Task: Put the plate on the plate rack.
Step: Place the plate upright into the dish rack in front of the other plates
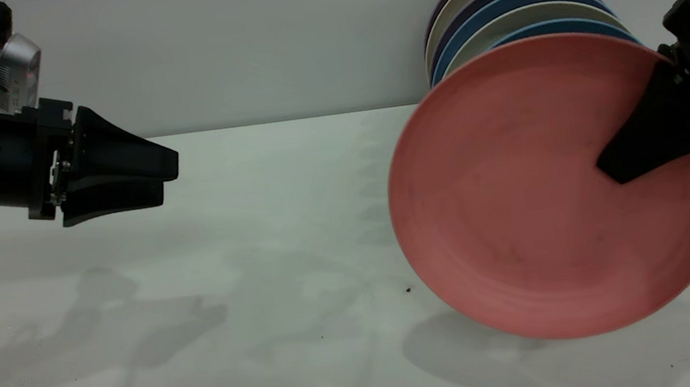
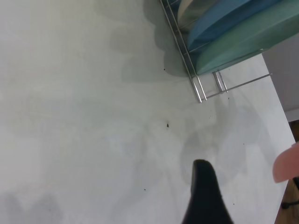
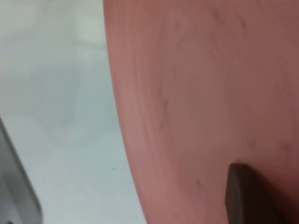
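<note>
One plate (image 1: 512, 201) in right gripper (image 1: 621, 167)

Left gripper (image 1: 160, 177) hovers at left, fingers apart. Right gripper (image 1: 615, 168) at right, clamped, angled down-left.

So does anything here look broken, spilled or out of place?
Nothing broken or spilled. The pink plate hangs tilted in the air, pinched at its rim by the right pincer, in front of the plates already standing in the wire rack. It has faint dark smudges, and the table shows a few dark specks. The left pincer hangs idle above the table.
</note>
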